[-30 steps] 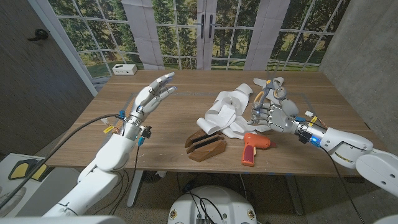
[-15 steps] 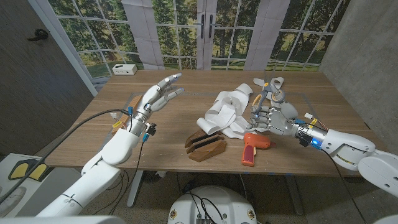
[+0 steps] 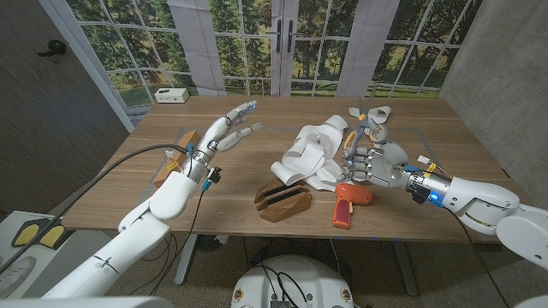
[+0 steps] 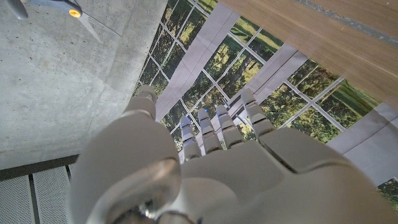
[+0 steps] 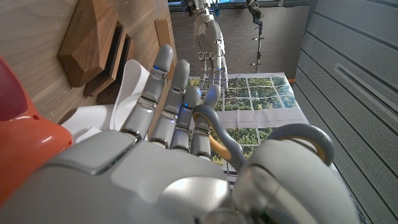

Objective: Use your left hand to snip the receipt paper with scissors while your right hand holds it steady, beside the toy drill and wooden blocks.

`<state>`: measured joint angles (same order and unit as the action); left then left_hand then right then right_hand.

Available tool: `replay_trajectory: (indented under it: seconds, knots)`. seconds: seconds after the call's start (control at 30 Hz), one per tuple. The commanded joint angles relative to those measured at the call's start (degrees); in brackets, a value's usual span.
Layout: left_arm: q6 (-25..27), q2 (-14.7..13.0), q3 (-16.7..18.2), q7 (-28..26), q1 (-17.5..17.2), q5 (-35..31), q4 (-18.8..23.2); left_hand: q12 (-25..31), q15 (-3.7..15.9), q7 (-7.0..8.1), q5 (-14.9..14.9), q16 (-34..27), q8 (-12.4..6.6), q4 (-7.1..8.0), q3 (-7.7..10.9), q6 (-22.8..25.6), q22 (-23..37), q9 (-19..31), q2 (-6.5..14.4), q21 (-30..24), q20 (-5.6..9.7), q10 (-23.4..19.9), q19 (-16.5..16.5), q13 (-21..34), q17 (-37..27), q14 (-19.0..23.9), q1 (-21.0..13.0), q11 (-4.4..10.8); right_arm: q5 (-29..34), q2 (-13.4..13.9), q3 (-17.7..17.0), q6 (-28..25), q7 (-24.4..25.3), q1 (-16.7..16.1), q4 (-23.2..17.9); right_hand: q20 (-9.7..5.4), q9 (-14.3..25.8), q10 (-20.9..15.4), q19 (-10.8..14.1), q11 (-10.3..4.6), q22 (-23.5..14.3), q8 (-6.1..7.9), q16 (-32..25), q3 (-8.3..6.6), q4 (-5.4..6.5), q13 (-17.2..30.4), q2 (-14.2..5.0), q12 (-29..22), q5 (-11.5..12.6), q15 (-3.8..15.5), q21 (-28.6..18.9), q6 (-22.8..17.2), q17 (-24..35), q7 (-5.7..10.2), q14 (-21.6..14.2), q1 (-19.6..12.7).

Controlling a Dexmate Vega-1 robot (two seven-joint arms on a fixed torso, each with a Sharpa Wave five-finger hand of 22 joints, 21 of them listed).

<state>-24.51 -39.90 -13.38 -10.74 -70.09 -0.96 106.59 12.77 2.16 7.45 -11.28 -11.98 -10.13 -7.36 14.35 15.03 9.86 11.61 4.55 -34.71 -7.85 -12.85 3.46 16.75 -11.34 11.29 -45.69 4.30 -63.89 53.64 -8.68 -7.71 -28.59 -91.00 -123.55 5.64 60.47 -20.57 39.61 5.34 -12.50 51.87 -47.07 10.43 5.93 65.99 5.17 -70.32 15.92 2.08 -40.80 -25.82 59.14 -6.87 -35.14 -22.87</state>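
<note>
The left hand (image 3: 224, 133) is raised, fingers spread, grasping nothing. The scissors (image 3: 370, 125) are grasped in the right hand (image 3: 370, 161), beside the paper (image 3: 310, 154), above the drill (image 3: 348, 202) and blocks (image 3: 282, 201).

white receipt paper (image 3: 312, 154), orange-red toy drill (image 3: 349, 202), brown wooden blocks (image 3: 284, 202).

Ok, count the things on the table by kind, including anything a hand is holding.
Receipt paper: 2
Toy drill: 1
Wooden blocks: 2, one of them near the table's left edge
Scissors: 1, held in the right hand
White box: 1
Total: 7
</note>
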Motion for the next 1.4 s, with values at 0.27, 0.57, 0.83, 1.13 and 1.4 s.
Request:
replay_trajectory:
  seconds: [0.27,0.57,0.83,1.13,1.4]
  knots:
    - [2.7,1.2,-4.2,-7.5,4.0,-9.4,-1.7,1.8,3.44,-1.8,-0.1,-0.5,-2.43,-1.01,0.73,4.7,0.2,-0.1,-0.4,1.1,1.55,-3.0,1.6,0.1,0.1,1.5,0.0,1.29,1.4,-0.4,-1.4,1.0,-2.6,-2.2,-0.7,0.24,0.2,-0.1,0.2,-0.11,0.2,-0.48,0.1,0.55,-0.19,0.2,-0.74,0.3,0.6,0.4,0.2,-0.8,-0.1,-0.18,-0.3,-0.9]
    - [7.8,-0.6,-7.1,-5.1,7.0,-12.2,-1.0,1.1,2.72,-0.33,0.0,0.6,-0.82,-1.04,0.69,1.2,0.2,-0.2,-0.8,2.6,1.05,-1.1,0.7,0.1,0.2,-1.1,0.1,0.86,1.7,-0.7,-1.9,0.8,-2.9,-3.1,-1.7,0.23,0.0,-0.2,0.2,-0.15,0.4,-0.71,0.2,0.63,-0.33,0.2,-1.1,0.5,0.6,0.48,0.3,-0.9,-0.2,-0.16,-0.2,-1.6]
    - [8.1,0.0,-9.5,-4.7,9.7,-11.3,-3.1,0.9,2.67,0.18,0.1,0.7,-0.47,-1.02,0.43,-0.6,0.2,-0.2,-1.2,3.2,1.06,-0.5,0.8,0.2,0.3,-1.6,0.5,0.99,1.9,-0.4,-2.3,0.1,-3.2,-3.8,-2.5,0.27,-0.2,-0.4,0.2,0.12,0.6,-1.04,0.3,0.8,-0.3,-0.3,-1.35,0.9,0.5,0.44,0.4,-0.8,-0.4,-0.19,-0.3,-1.8]
    - [11.2,0.0,-10.7,-7.0,10.4,-13.7,-2.9,1.3,3.16,0.48,0.2,0.3,-0.58,-0.79,0.29,-1.7,0.2,-0.3,-1.2,3.9,1.3,-1.2,1.3,0.4,0.3,-1.0,1.1,1.48,1.5,0.5,-4.5,-2.3,-2.7,-3.9,-4.8,0.26,-0.6,-0.3,0.1,-0.06,0.7,-1.37,0.4,0.91,-0.21,-0.3,-1.75,1.1,0.5,0.31,0.5,-0.9,-0.5,-0.12,-0.3,-2.0]
    - [12.6,-0.7,-11.1,-7.6,10.7,-13.4,-3.3,1.3,3.24,0.75,0.2,0.5,-0.76,-0.98,0.31,-1.8,0.2,-0.3,-1.4,4.2,1.48,-0.9,1.5,0.4,0.5,-1.2,1.1,1.45,1.6,0.8,-4.1,-4.2,-2.0,-2.7,-6.0,0.27,-0.9,-0.4,0.2,0.01,0.8,-1.65,0.5,1.06,-0.17,-0.3,-1.89,1.1,0.4,0.51,0.5,-1.0,-0.5,-0.07,-0.1,-2.1]
